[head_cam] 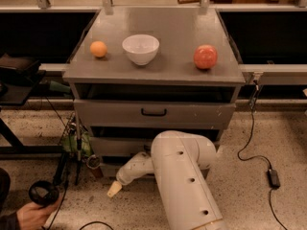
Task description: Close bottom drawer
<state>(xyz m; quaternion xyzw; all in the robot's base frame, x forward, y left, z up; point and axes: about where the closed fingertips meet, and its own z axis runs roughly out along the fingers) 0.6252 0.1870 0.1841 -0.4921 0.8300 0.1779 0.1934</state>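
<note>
The grey cabinet has three drawers. The bottom drawer shows only as a strip of grey front panel low on the left; the rest is hidden behind my white arm. I cannot tell how far out it stands. My gripper reaches down and left from the arm, its cream tip near the floor, just in front of the drawer's left part. The middle drawer is above it. The top drawer has a black handle.
On the cabinet top are an orange, a white bowl and a red apple. A person's hand holds a black controller at the lower left. Cables and a power brick lie on the floor at right.
</note>
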